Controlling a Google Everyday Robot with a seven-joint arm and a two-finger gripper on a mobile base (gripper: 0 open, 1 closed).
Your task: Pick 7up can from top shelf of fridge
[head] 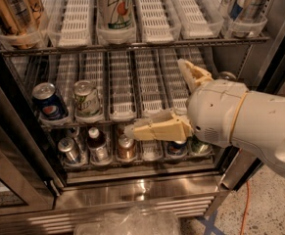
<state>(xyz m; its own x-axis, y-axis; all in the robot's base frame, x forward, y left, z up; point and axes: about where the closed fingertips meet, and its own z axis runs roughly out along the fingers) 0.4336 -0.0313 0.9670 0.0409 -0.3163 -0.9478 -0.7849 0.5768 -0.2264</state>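
The 7up can (115,6) stands upright in a white slotted lane at the front middle of the top shelf (132,44) of the fridge (132,192); its lid is cut off by the frame's top edge. My gripper (154,97) is open and empty. It hangs in front of the middle shelf, below and to the right of the can. One cream finger (193,72) points up and back, the other finger (156,129) points left. The white arm fills the right of the view.
A gold-brown can (14,9) stands top left, and more cans (240,4) top right. A blue Pepsi can (49,102) and a pale can (88,99) stand on the middle shelf. A bottle and cans (98,146) stand on the bottom shelf. A crumpled plastic bag (127,222) lies below the sill.
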